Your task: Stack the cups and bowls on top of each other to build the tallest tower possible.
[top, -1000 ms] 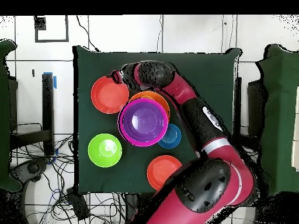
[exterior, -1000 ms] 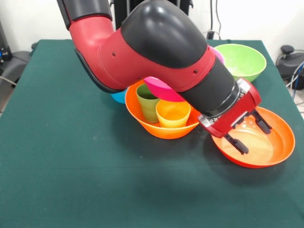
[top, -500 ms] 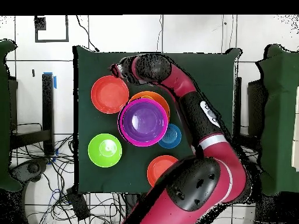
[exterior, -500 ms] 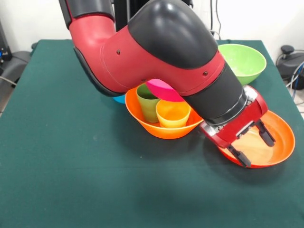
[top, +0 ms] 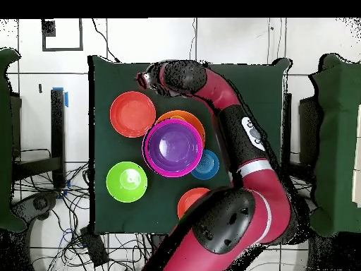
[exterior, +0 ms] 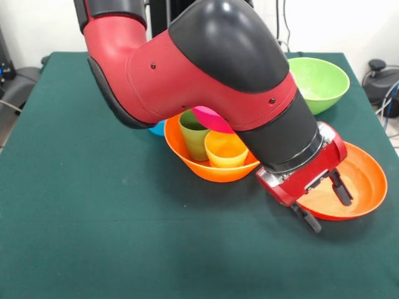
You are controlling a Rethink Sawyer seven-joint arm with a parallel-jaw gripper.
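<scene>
My gripper (exterior: 329, 213) is open at the near rim of a red-orange bowl (exterior: 356, 184); one finger is over the bowl's inside and the other is outside the rim. In the overhead view the gripper (top: 144, 77) is beside that bowl (top: 132, 113). The light orange bowl (exterior: 209, 168) holds the green cup (exterior: 194, 134) and the yellow cup (exterior: 225, 149). The pink bowl (exterior: 211, 117) rests on them with the purple bowl (top: 173, 147) inside it. The orange cup is hidden.
The lime green bowl (exterior: 321, 78) stands at the back right in the front view. The small blue bowl (top: 209, 164) sits next to the tower. The second red-orange bowl (top: 189, 201) is partly hidden under my arm. My arm covers much of the table's middle.
My gripper has moved toward the table's near side, from over the red-orange bowl's middle to its near rim. The bowls and cups have not moved.
</scene>
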